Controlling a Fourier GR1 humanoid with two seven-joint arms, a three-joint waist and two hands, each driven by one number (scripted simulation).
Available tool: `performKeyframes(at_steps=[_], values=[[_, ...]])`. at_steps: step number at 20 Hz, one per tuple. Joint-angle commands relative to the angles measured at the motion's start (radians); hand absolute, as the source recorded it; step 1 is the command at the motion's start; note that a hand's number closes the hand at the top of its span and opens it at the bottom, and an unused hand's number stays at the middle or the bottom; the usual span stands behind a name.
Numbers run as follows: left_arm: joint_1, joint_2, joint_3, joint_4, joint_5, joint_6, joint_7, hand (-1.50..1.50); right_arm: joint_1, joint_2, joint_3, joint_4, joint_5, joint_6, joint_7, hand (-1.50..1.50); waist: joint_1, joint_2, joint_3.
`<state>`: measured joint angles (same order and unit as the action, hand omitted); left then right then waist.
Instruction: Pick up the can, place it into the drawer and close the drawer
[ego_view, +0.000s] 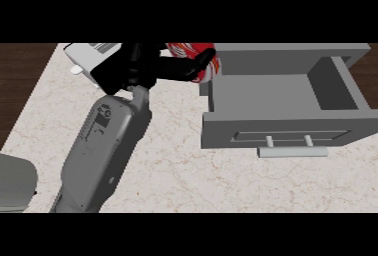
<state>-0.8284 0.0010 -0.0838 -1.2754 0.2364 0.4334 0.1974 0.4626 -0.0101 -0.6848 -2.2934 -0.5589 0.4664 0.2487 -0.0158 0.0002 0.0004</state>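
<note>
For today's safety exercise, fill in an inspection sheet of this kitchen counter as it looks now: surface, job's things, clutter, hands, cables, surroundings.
Surface: pale marbled counter, with dark wood floor beyond its edges.
Job's things: red patterned can held just left of the drawer; grey drawer pulled open, nothing seen inside it, bar handle at its front.
Clutter: white appliance at the far left, partly hidden by the hand.
Hands: one black hand curled round the can; the view does not settle which hand it is. No other hand shows.
Cables: nothing seen.
Surroundings: grey object at the lower left edge, not identifiable.
</note>
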Motion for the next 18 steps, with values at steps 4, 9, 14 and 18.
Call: performKeyframes(at_steps=[4, 9, 14, 18], values=[[-0.224, -0.001, -0.016, 0.206, 0.047, 0.088, -0.032, 1.50, -0.027, -0.001, 0.007, -0.012, -0.005, -0.016, 0.027, -1.50, -0.011, 0.003, 0.000], [-0.332, -0.001, -0.013, 0.357, 0.094, 0.094, -0.074, 1.50, -0.032, -0.018, -0.016, 0.000, -0.023, -0.008, 0.021, -1.50, -0.015, 0.005, 0.000], [-0.362, -0.001, -0.132, 0.382, 0.193, 0.186, -0.096, 1.50, -0.046, 0.002, 0.012, 0.030, 0.040, 0.020, -0.013, -1.50, -0.017, 0.003, 0.000], [-0.422, -0.001, -0.167, 0.503, 0.275, 0.204, -0.179, 1.50, -0.099, -0.043, 0.015, -0.003, -0.010, -0.042, 0.066, -1.50, -0.032, 0.008, 0.000]])
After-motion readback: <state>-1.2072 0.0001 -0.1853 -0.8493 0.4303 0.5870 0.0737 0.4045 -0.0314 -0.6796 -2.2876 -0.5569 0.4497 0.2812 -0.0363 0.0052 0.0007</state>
